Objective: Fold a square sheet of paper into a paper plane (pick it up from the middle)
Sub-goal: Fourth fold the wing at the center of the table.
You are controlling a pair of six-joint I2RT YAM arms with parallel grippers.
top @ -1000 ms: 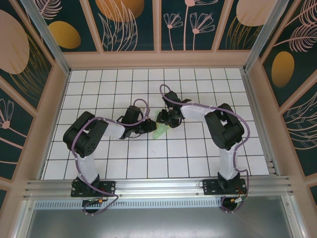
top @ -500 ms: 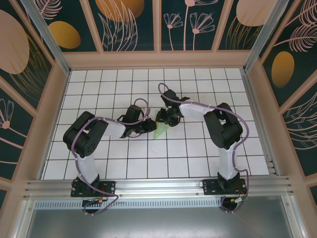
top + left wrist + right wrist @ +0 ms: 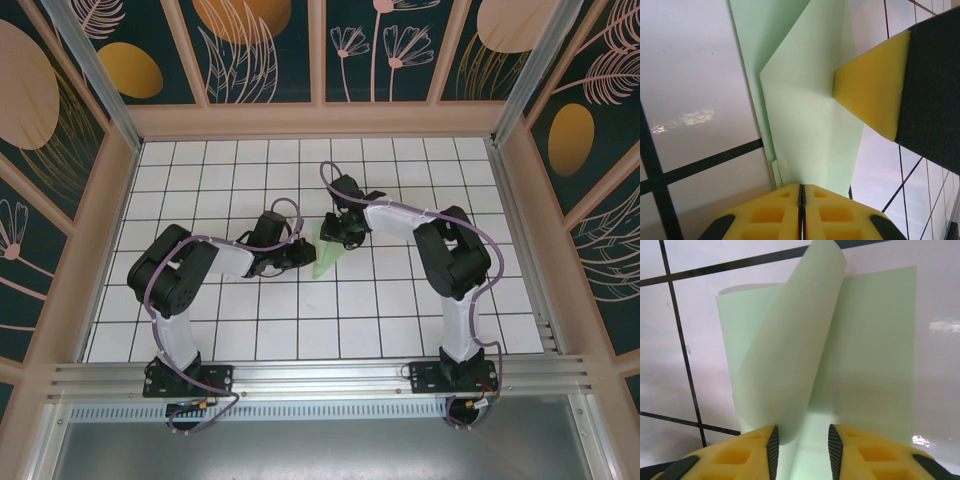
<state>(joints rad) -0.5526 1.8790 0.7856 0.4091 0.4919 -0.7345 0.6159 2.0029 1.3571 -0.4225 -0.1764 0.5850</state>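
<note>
though the top view has my left gripper (image 3: 303,253) and right gripper (image 3: 336,237) crowding the pale green paper plane (image 3: 325,265) at centre, left wrist shows foam pads (image 3: 769,215) pressed together at its crease; right wrist, pads (image 3: 735,457) apart around a curled flap (image 3: 790,355).

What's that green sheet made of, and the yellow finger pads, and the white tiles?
The sheet: thin matte paper, it seems; it curls softly and holds sharp creases. The pads: probably foam or rubber, matte, with moulded pockets. The tiles: hard and glossy, material unclear; light glints off them.
</note>
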